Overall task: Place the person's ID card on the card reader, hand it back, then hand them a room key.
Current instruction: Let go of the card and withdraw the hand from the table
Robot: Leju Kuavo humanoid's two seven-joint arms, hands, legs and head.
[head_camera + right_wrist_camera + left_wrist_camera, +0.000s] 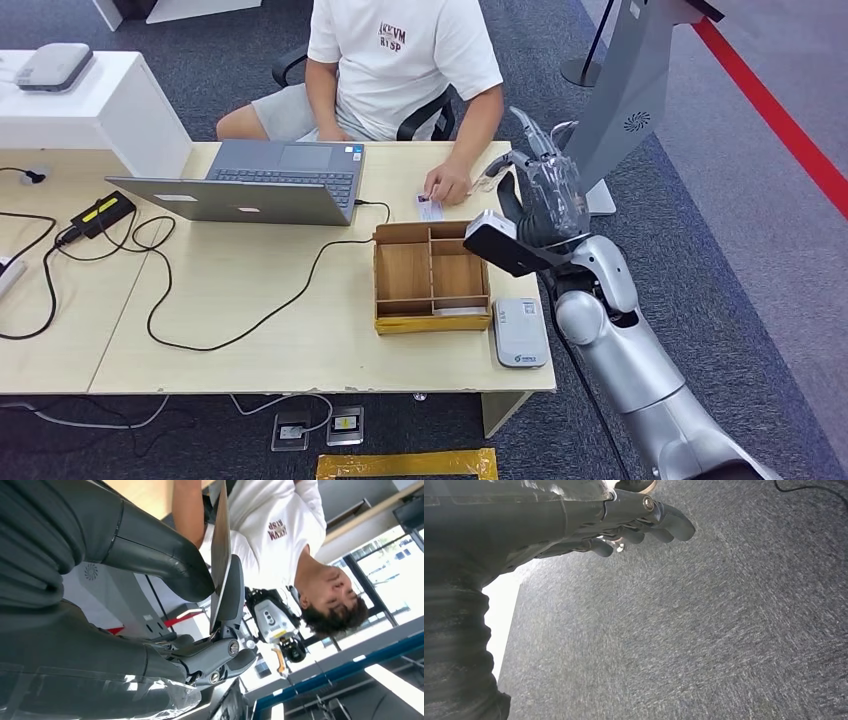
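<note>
Here we see the right hand (545, 195) raised above the far right corner of the wooden desk (250, 330), its fingers pointing up and away toward the person (400, 60) in the white T-shirt. In the right wrist view the thumb (165, 562) and a dark finger (231, 592) pinch a thin flat card (220, 555) edge-on, its long axis running out from the hand toward the person; we cannot read its face, so we cannot tell which card it is. Just beyond the hand, the person's hand (447, 187) rests on the desk, touching a small pale ID card (430, 208) that lies flat, its long axis roughly toward the robot. Below the hand sits a cardboard tray (385, 300) with thin wooden dividers, and just beside it, nearer the robot, a smooth white rounded card reader (520, 333). Well off to the hand's left stands an open grey laptop (270, 180), trailing black cables (200, 300). The left hand (639, 525) hangs over speckled grey carpet (699, 630), fingers loosely curled, holding nothing.
</note>
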